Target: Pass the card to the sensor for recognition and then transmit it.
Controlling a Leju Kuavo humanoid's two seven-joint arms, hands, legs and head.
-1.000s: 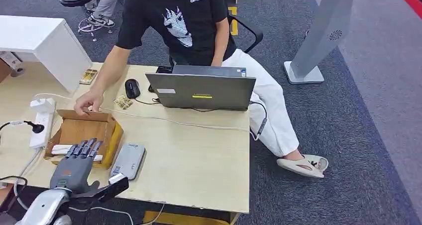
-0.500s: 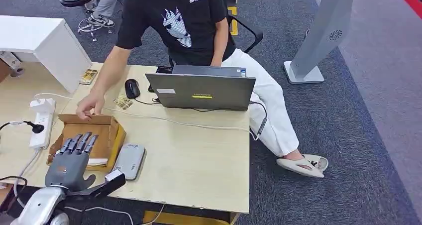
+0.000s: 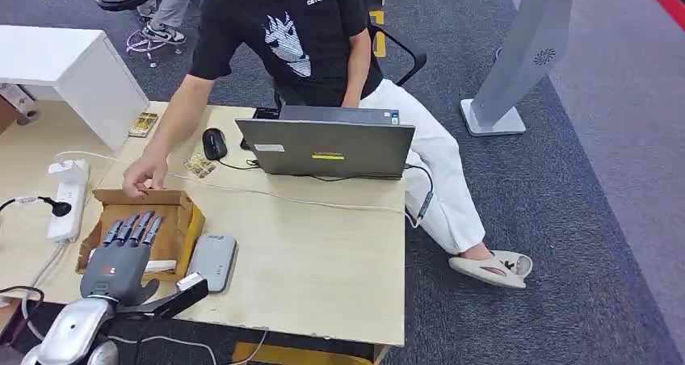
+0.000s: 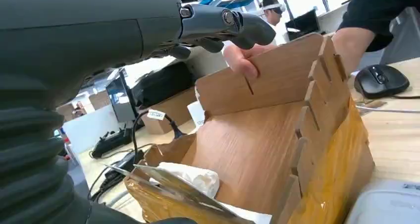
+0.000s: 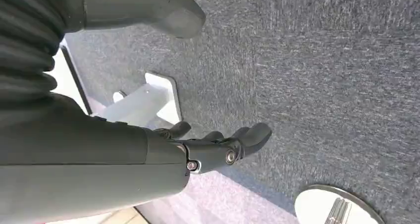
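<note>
An open cardboard box (image 3: 184, 220) stands on the desk at the near left. My left hand (image 3: 119, 258) hovers over it, fingers stretched out and apart, holding nothing. A white wrapped item lies at the box's near end, partly under my hand. In the left wrist view my left hand (image 4: 104, 28) is above the box (image 4: 257, 149), with a white wrapped item (image 4: 192, 177) at its bottom. The grey sensor (image 3: 212, 260) lies just right of the box. My right hand (image 5: 148, 157) hangs empty over the carpet, fingers loosely curved.
A seated person holds the box's far wall with one hand (image 3: 145, 174) (image 4: 241, 59). A laptop (image 3: 327, 145), a mouse (image 3: 214, 143) and a cable (image 3: 307, 199) lie across the desk's far part. A power strip (image 3: 65, 203) lies left of the box.
My left hand has reached a little farther over the box. The person's hand has shifted the box slightly toward me and still holds its far wall.
</note>
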